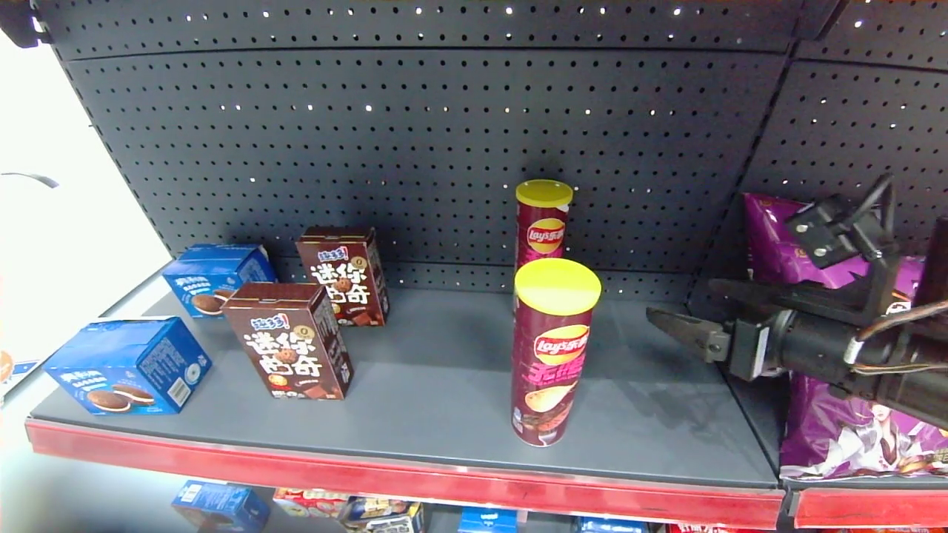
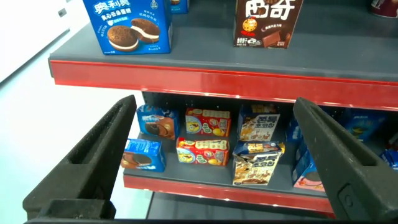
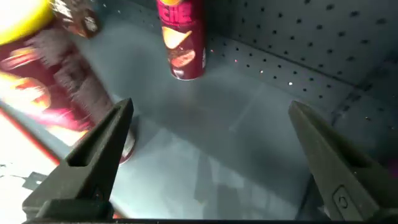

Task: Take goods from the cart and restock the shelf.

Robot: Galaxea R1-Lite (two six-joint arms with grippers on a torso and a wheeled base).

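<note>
Head view: front chip can upright on the shelf, long axis vertical, just left of the right end effector, the nearer one. Gapes wide, grips nothing.
Left wrist view: left end effector spread, empty, low before the shelf edge.
Right wrist view: open, touching nothing; rear chip can upright beyond.

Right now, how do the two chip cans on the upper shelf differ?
The front chip can stands near the front edge of the shelf. The rear chip can stands back by the pegboard. The front chip can shows whole, from lid to base, while the rear chip can has its lower part hidden behind it. Both are upright and maroon, with yellow lids.
</note>
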